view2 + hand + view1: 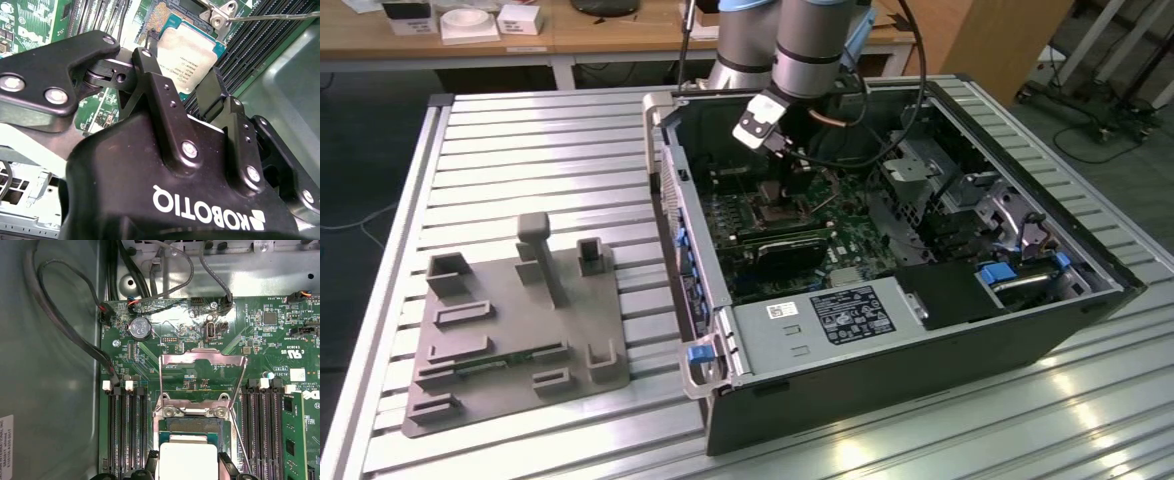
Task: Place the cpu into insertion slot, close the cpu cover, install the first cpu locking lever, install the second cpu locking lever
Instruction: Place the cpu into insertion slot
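The arm (787, 50) reaches down into an open computer case (894, 300) that lies on its side on a slatted metal counter (520, 150). A grey plate with raised holders (507, 340) sits on the counter toward the exterior view's left, well apart from the case.

In both wrist views the end effector (182, 75) is clenched on the cpu (190, 55). Its two black fingers (150, 70) press against opposite edges of the chip, and the pale metal top faces the cameras. In the first wrist view the cpu (187, 460) sits between the finger ends of the end effector (187, 467), at the near edge of the socket (192, 426). The socket's field of contacts is bare beyond the chip, so the cpu is not seated in it. Whether the chip's edge touches the socket frame cannot be told.

The cpu cover (202, 375) is swung open on its hinge and lies back over the green motherboard (280, 340), its open centre showing the board beneath. A thin wire lever (239, 440) runs slanting along one side of the socket, standing free of the cover. In the second wrist view the same lever (270, 17) stretches away from a small metal tab (222, 15) at the socket's corner.

Rows of black memory slots (125, 430) flank the socket on both sides, and a round coin battery (140, 327) sits on the board beyond the cover.
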Controlling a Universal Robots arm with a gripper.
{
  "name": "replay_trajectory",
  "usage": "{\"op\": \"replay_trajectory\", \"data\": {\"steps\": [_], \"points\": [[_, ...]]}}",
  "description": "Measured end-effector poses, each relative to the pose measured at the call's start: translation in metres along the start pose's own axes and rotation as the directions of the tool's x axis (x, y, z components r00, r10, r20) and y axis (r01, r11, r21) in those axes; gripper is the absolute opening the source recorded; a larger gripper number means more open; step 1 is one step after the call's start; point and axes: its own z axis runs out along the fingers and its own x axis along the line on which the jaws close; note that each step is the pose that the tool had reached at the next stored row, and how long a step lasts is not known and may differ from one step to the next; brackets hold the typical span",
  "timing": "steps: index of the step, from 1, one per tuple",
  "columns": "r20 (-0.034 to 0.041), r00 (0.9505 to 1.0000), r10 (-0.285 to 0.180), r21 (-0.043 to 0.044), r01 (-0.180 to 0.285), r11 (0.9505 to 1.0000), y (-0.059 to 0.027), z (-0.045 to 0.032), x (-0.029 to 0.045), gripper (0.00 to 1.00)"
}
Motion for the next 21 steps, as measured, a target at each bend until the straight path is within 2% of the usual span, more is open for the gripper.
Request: {"op": "replay_trajectory", "data": {"steps": [21], "points": [[0.0006, 1.0, -0.004, 0.0, 0.004, 1.0, -0.0002, 0.0105, -0.0012, 0.54]]}}
